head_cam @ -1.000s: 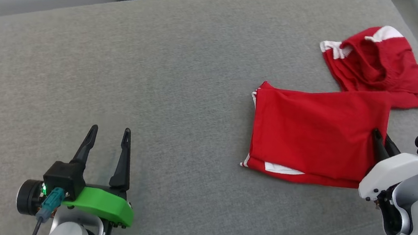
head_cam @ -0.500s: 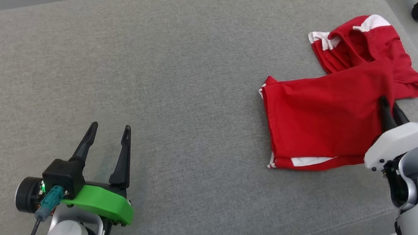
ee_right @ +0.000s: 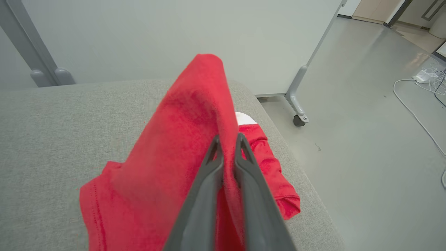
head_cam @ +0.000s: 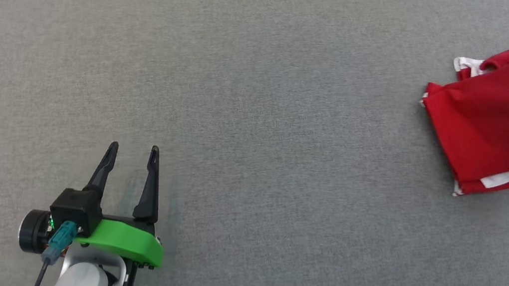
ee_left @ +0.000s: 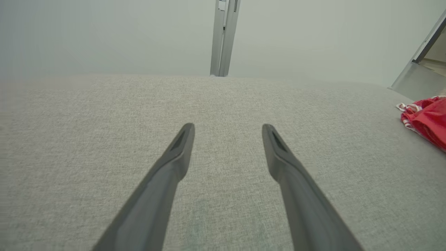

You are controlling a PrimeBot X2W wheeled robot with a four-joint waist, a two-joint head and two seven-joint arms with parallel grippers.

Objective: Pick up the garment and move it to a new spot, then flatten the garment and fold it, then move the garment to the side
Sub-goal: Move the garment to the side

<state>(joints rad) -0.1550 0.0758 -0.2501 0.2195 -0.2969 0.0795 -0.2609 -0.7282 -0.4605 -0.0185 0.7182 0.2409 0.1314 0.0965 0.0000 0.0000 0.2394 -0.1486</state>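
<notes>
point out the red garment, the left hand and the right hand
red garment (head_cam: 494,128), head view, middle of the cloth
left hand (head_cam: 134,147), head view, midway between its open fingertips
right hand (ee_right: 228,137), right wrist view, midway between fingertips pinching the cloth

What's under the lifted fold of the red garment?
The right claw pinches the red garment up; beneath the raised fold another red garment, with white trim, lies bunched on the grey cushion. The cushion directly under the draped cloth is covered.

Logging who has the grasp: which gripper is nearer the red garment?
Right. The right gripper is shut on the red garment; the left gripper sits open, far off to its left.
</notes>
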